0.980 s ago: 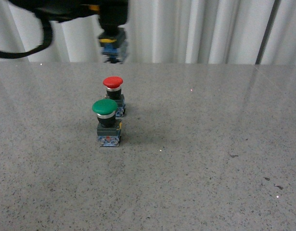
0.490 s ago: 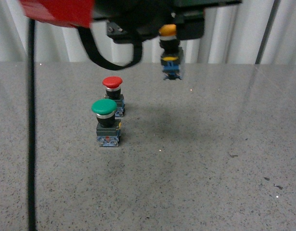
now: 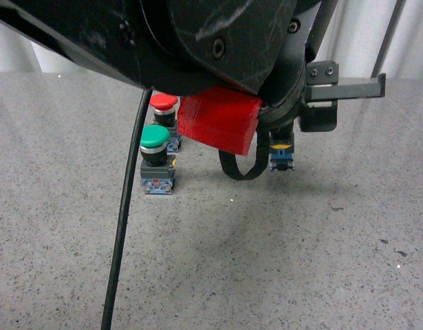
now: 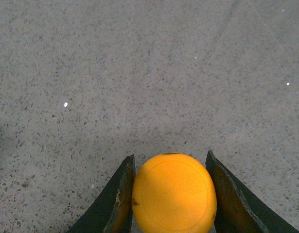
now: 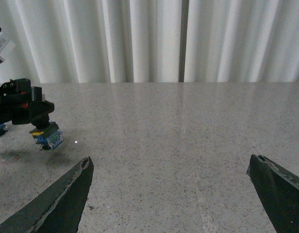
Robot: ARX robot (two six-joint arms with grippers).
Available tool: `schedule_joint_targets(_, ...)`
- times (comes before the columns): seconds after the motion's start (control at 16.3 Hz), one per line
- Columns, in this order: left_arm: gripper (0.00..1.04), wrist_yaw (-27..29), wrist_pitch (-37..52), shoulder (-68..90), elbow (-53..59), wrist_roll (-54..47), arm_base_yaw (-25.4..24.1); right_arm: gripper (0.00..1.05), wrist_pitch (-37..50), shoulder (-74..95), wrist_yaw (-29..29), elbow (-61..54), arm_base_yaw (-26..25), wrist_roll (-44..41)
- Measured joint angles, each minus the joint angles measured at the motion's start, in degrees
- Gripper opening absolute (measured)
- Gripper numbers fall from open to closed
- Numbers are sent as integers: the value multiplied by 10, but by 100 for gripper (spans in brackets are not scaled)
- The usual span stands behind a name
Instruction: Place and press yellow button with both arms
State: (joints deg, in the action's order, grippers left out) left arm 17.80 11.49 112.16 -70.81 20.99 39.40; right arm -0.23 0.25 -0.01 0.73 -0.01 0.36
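Note:
The yellow button (image 4: pixel 174 192) is clamped between my left gripper's two dark fingers (image 4: pixel 119 201), its round yellow cap facing the wrist camera. In the front view its blue and yellow base (image 3: pixel 282 157) hangs just above the grey table under the bulky black left arm (image 3: pixel 197 41), with the cap hidden. The right wrist view shows the base (image 5: pixel 47 137) held off the table at the far left. My right gripper (image 5: pixel 171 194) is open and empty, fingers wide apart above bare table; it does not show in the front view.
A green-capped switch (image 3: pixel 156 159) and a red-capped switch (image 3: pixel 164 117) behind it stand on the table left of the held button. A red block (image 3: pixel 218 124) and a black cable (image 3: pixel 125 213) hang from the left arm. White curtains (image 5: pixel 139 39) close the far edge.
My left arm has swung right and lowered, carrying the yellow button from high at the back down to just above the table, right of the green and red switches. The arm now fills the upper middle of the front view.

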Motion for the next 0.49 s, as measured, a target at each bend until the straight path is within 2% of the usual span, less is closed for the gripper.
schedule_joint_targets(0.31, 35, -10, -5, 11, 0, 11, -2, 98, 0, 0, 0, 0, 0, 0)
schedule_joint_targets(0.43, 58, -11, -1, 11, 1, 12, 0, 98, 0, 0, 0, 0, 0, 0)
schedule_joint_targets(0.49, 65, -12, 0, 10, 1, 11, 2, 98, 0, 0, 0, 0, 0, 0)
